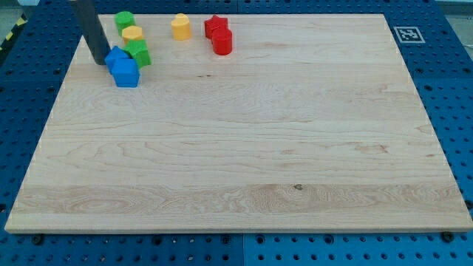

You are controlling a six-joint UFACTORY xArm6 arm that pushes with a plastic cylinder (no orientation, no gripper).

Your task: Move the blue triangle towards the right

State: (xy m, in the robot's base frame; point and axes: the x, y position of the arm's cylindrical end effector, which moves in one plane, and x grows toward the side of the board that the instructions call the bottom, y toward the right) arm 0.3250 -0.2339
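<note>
Task barely started, by the look of it. The blue triangular plastic block (116,56) sits near the top-left corner of the pale wooden table (244,148), far from the right edge. Nearly the whole push to the right is left.

No hand on this rig, so nothing to call apart, together or clamped. The arm ends in a dark rod, and my tip (99,62) is at the blue triangular block's left side, touching or just beside it; can't tell which. That looks like the correct side for a rightward push.

Just below it, toward the table's bottom edge, is a second blue plastic block, house-like (126,73). The two blues touch or overlap in this view, so the triangle's outline is partly merged. Its pointing direction and long axis can't be read reliably; small and hard to separate.

Crowded neighbours on its right:
- green plastic block, chunky (138,52), touching or nearly so
- yellow rounded plastic block (132,33) above that
- another green plastic block (123,20) near the top edge

Further right along the top edge: a yellow plastic block (181,26), a red star-like plastic block (215,26) and a red plastic block (222,42) just below it.

A straight rightward push would likely drag the chunky green block along.
</note>
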